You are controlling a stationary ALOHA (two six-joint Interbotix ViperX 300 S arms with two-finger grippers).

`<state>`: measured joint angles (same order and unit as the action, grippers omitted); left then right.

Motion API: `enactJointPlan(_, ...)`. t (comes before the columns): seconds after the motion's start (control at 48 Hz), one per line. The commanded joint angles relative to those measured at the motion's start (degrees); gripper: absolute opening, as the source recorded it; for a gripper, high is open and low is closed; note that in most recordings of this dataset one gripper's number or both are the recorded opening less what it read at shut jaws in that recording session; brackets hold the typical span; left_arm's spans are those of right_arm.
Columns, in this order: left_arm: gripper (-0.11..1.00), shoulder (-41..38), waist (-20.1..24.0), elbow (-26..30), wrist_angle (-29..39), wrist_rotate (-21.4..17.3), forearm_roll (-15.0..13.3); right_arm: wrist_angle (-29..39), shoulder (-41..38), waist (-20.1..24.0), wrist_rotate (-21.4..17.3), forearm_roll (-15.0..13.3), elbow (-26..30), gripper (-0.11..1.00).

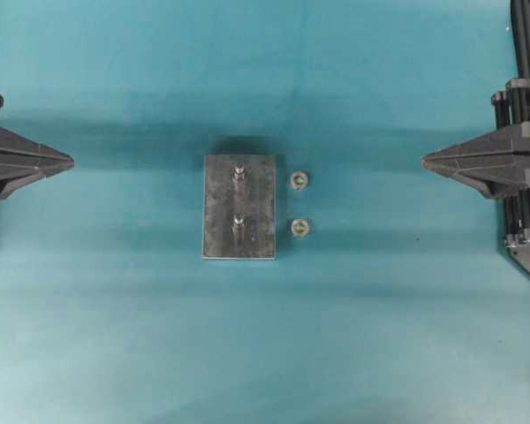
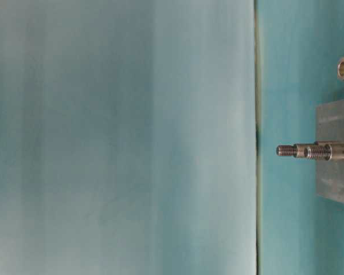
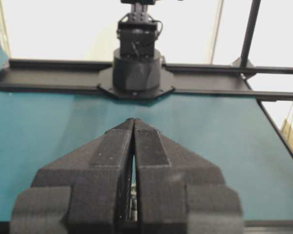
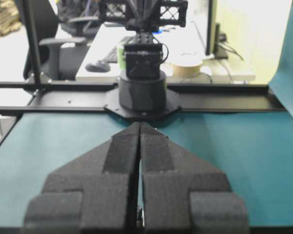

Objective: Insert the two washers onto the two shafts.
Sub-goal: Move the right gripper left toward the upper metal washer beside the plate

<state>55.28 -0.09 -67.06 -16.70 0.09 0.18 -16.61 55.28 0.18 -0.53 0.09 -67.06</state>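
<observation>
Evidently we have not yet begun: both the left gripper (image 1: pixel 71 162) and right gripper (image 1: pixel 424 161) sit pressed together and empty, well apart from the washers (image 1: pixel 299 181) lying just beside the metal block (image 1: pixel 256 212) bearing the shafts (image 1: pixel 238 171), so next we must spread the right fingers and reach for one washer.

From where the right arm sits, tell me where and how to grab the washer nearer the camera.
Grip the washer across its outer rim, descending from above: it lies flat, hole up, with room around it. The right gripper is nearer; keep fingers off the block alongside.

Teal table (image 1: pixel 115 336) w/ metal block (image 1: pixel 238 212), 2 washers (image 1: pixel 299 181) just beside.
</observation>
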Motion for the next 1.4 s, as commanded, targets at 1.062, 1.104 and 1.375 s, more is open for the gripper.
enactJointPlan(1.062, 0.00, -21.5, -1.1, 14.2, 26.9, -0.2, 1.1, 40.0, -33.0, -8.3, -1.5, 0.2, 20.9, 0.01)
enactJointPlan(1.104, 0.00, -22.1, -1.1, 14.0, 27.1, -0.1, 1.1, 40.3, -34.3, -8.8, -1.5, 0.0, 21.4, 0.01)
enactJointPlan(1.375, 0.00, -26.1, -1.1, 14.1, 27.3, -1.9, 1.1, 41.9, -43.5, -9.5, -1.3, -0.4, 25.5, 0.01)
